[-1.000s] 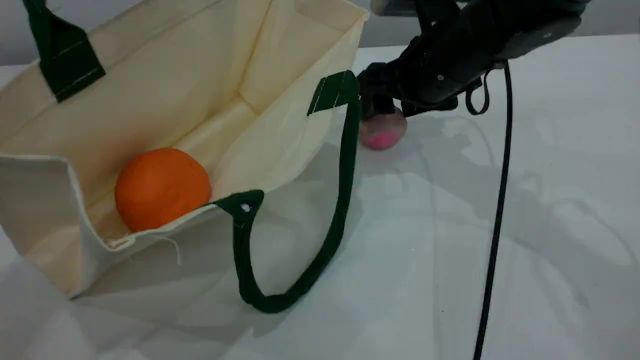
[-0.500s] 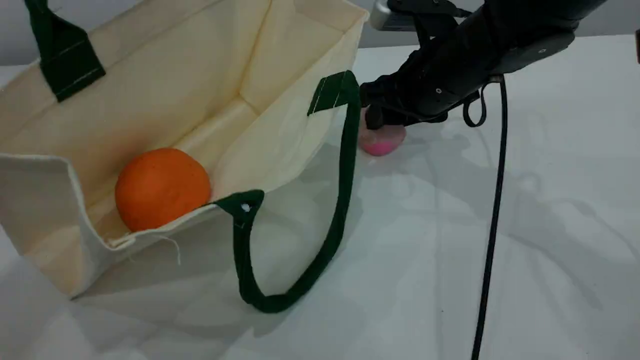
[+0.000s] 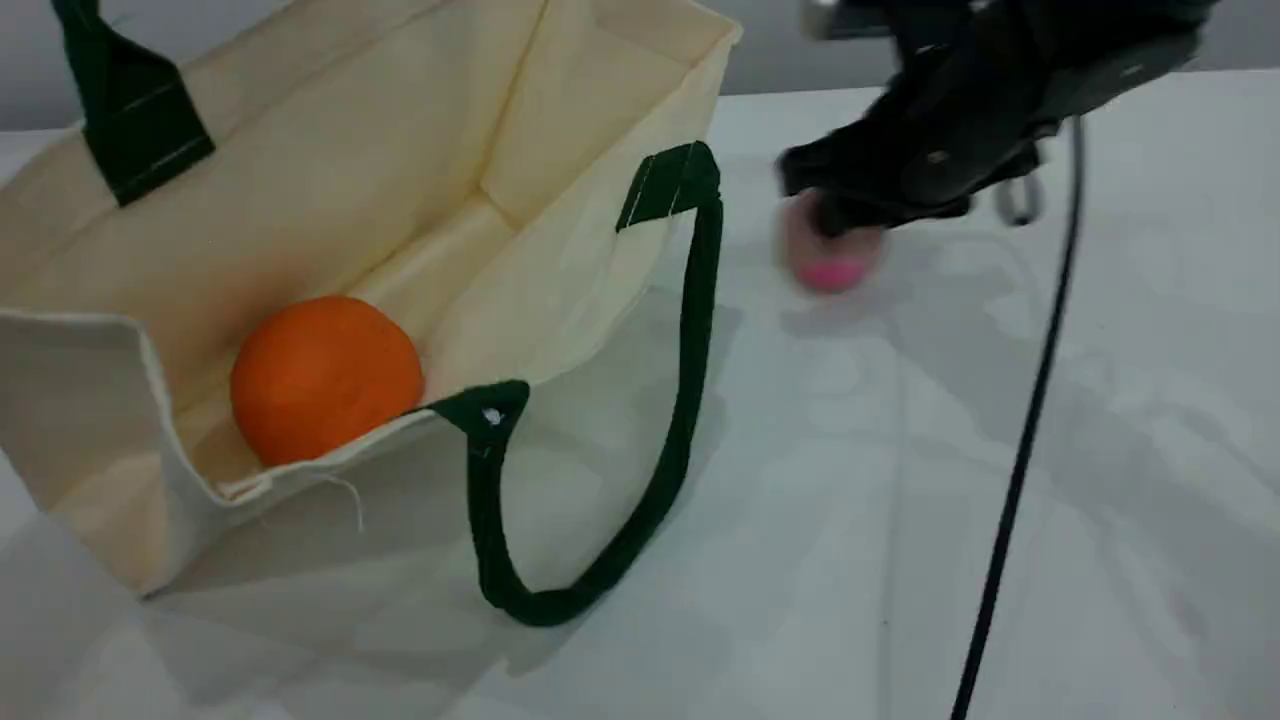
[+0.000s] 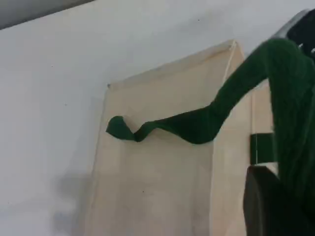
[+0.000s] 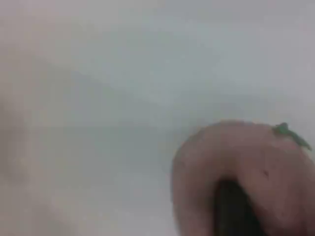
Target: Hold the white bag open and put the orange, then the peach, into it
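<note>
The white bag (image 3: 330,190) stands open on the left, with the orange (image 3: 325,378) resting inside on its floor. Its far green handle (image 3: 130,110) runs up out of the scene view. In the left wrist view that green strap (image 4: 197,125) hangs over the bag (image 4: 157,187) and leads into my left gripper (image 4: 278,201), which is shut on it. To the right of the bag, my right gripper (image 3: 835,225) is shut on the peach (image 3: 830,255), held just above the table. The peach (image 5: 256,162) fills the right wrist view's lower right.
The bag's near green handle (image 3: 680,400) lies in a loop on the white table (image 3: 900,550). A black cable (image 3: 1020,470) hangs from the right arm down across the table's right side.
My right gripper has closed on the peach, lifted it slightly and carried it to the right, away from the bag's edge. The bag, orange and left gripper stay put.
</note>
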Tool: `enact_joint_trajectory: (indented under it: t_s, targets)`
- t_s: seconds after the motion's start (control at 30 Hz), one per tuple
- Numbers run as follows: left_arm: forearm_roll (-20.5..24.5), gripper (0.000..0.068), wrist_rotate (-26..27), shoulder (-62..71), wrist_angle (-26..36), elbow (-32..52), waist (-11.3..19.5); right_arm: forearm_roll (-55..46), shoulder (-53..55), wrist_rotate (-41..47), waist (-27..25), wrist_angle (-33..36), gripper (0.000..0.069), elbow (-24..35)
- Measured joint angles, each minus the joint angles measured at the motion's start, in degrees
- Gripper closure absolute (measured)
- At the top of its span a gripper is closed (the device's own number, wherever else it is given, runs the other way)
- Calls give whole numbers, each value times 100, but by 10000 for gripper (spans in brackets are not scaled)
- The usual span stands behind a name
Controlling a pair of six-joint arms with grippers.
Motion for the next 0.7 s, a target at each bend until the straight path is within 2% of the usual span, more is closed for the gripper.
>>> enact_joint_trajectory:
  t_s: [0.2, 0.3, 0.53, 0.7]
  targets:
    - [0, 617, 0, 0, 29, 0, 0, 5, -597, -8, -184, 324, 439, 322]
    - [0, 617, 0, 0, 43, 0, 0, 18, -929, -8, -235, 253, 439, 524]
    - [30, 617, 0, 0, 43, 0, 0, 22, -1896, -3, -242, 369, 439, 1220]
    - [56, 617, 11, 0, 43, 0, 0, 22, -2865, -3, -231, 968, 439, 1827]
